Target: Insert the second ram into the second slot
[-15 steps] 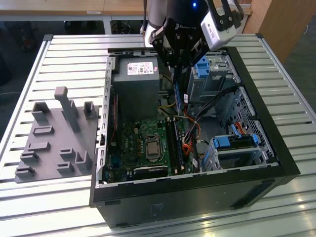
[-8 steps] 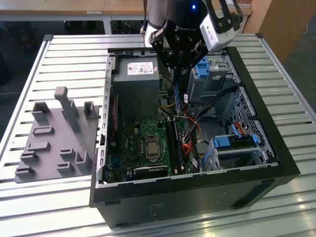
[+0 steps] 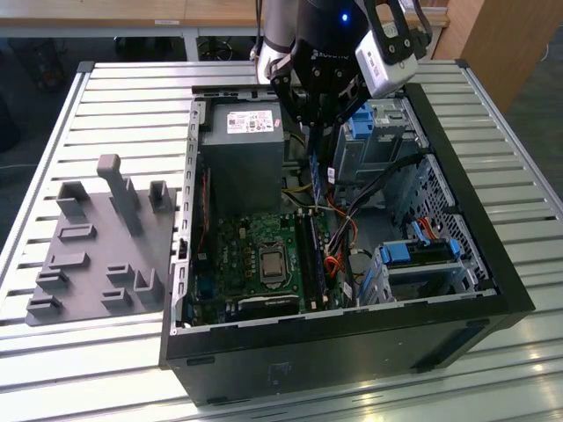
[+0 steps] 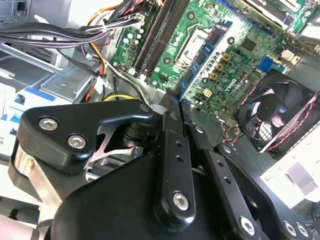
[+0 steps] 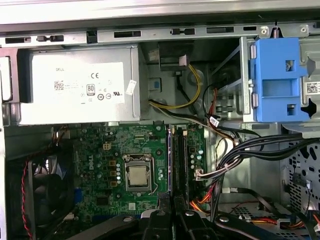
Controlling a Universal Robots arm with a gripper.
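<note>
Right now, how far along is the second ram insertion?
Done: the second ram is picked up, clamped in the claw. In hand: it hangs on edge above the memory slots. Left: seating it; it is not in any slot yet.

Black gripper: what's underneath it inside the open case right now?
Under the black gripper hangs the thin blue ram stick, above the long black memory slots of the green motherboard. The gripper leaves its faces mostly uncovered.

Open black PC case (image 3: 457, 290) on slatted metal table (image 3: 132, 97). Inside: grey PSU (image 3: 242, 149) next to green motherboard (image 3: 233, 255), CPU in its socket (image 3: 271, 264), fan (image 4: 275, 117), 1 blue drive bracket (image 5: 277, 85), black cable bundle (image 5: 260, 150). Grey fixture plate (image 3: 97, 255) beside the case, exterior view's left.
</note>
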